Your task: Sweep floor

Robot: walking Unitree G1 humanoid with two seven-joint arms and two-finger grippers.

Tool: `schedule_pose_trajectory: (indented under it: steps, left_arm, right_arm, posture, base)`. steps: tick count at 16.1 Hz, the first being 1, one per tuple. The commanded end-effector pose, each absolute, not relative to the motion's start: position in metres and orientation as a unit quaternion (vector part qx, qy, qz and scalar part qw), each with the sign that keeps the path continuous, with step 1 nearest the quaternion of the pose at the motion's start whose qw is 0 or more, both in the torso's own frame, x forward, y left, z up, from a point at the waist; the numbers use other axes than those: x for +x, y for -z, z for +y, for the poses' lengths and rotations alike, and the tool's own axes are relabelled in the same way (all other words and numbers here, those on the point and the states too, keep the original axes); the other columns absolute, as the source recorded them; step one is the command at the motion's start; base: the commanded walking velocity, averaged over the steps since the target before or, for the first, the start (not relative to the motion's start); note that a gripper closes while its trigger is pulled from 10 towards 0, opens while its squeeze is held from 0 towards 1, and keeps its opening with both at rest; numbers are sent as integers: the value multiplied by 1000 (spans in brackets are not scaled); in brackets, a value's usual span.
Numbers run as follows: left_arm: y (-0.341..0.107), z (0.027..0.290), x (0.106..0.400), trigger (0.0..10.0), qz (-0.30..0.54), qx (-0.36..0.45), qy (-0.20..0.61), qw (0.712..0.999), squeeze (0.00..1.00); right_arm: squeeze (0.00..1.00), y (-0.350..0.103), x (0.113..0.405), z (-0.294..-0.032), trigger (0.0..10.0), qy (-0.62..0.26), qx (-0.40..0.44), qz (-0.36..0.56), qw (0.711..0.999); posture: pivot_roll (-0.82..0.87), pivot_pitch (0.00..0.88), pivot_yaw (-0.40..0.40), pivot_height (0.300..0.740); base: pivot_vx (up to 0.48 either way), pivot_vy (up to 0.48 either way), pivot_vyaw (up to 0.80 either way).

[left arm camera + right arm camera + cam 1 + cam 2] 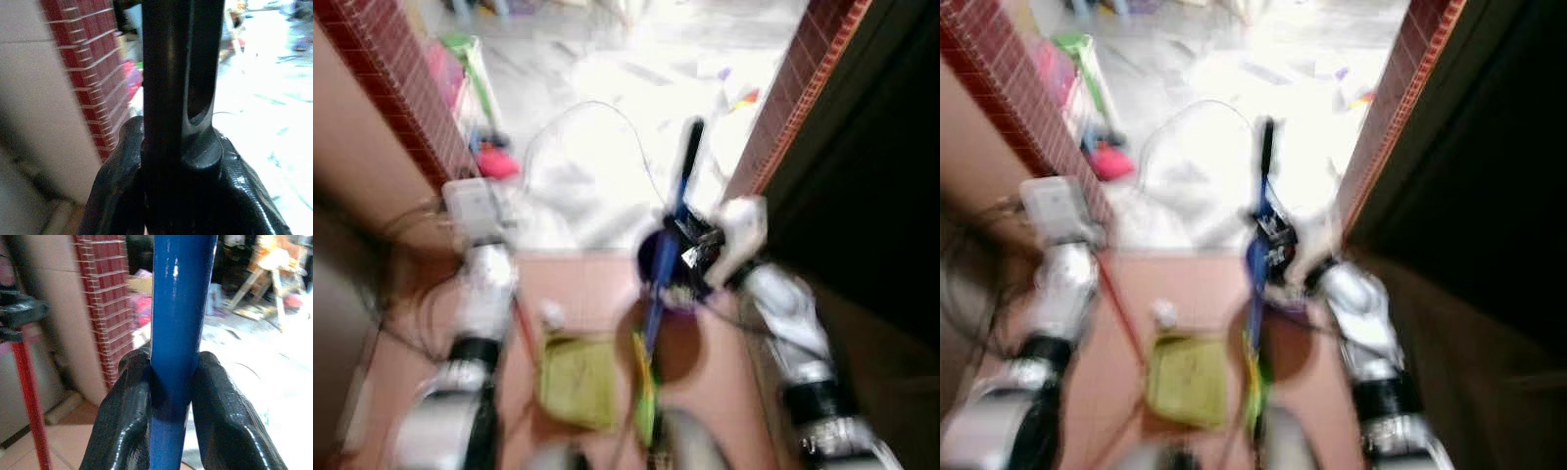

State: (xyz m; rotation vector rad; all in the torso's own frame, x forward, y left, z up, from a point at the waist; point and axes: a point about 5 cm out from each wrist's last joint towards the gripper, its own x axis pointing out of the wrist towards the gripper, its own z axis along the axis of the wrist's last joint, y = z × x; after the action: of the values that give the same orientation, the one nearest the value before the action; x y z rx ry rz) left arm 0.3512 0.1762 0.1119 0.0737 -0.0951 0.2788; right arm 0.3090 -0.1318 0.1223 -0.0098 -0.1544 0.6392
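Blue broom handle [178, 323] is pinched between your right gripper's [178, 401] black fingers [122, 431], pads snug on both sides. From the head view the right gripper [690, 250] holds it mid-shaft, black top end pointing toward the bright tiled floor [597, 147] past the doorway, lower end running down beside a yellow-green dustpan [578, 382] on the terracotta floor [578, 284]. Left gripper [178, 161] is pressed together around a black shaft; looks like the dustpan's handle, red lower down [29, 396], but blur means you can't confirm.

Handling call: handle looks stiff, light, glossy painted metal, so likely slippery under torque. Keep the grip mid-shaft for reach; slide lower if you need more push at the bristles. Red brick pillars [396, 78] flank the doorway on both sides, and a thin cable [578, 113] lies looped on the bright floor; mind both when swinging.
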Motion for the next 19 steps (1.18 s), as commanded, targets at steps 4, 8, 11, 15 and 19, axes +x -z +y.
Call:
schedule_pose_trajectory:
  steps: [4, 8, 11, 15, 19]
  left_arm:
    - [-108, 177, 349, 10000, -48, 41, -119, 991, 0]
    - [-106, 175, 347, 10000, -46, 37, -113, 992, 0]
    - [-106, 175, 348, 10000, -45, 38, -108, 992, 0]
    - [-104, 173, 347, 10000, -41, 38, -106, 993, 0]
    - [-102, 171, 346, 10000, -37, 36, -106, 993, 0]
  right_arm:
    - [0, -133, 310, -128, 10000, -316, -16, -98, 943]
    - [0, -133, 310, -128, 10000, -317, -10, -98, 943]
    - [0, -138, 311, -126, 10000, -329, -7, -100, 939]
    - [0, -139, 312, -125, 10000, -340, -10, -96, 935]
    - [0, -124, 304, -104, 10000, -401, 1, -60, 914]
  posture:
    - [-148, 97, 13, 740]
    - [-144, 90, 16, 740]
    - [-146, 91, 19, 740]
    - [-149, 97, 19, 740]
    - [-146, 103, 19, 740]
  base:
    - [0, 0, -509]
    - [0, 0, -702]
    - [0, 0, 0]
    - [0, 0, 0]
    - [0, 0, 0]
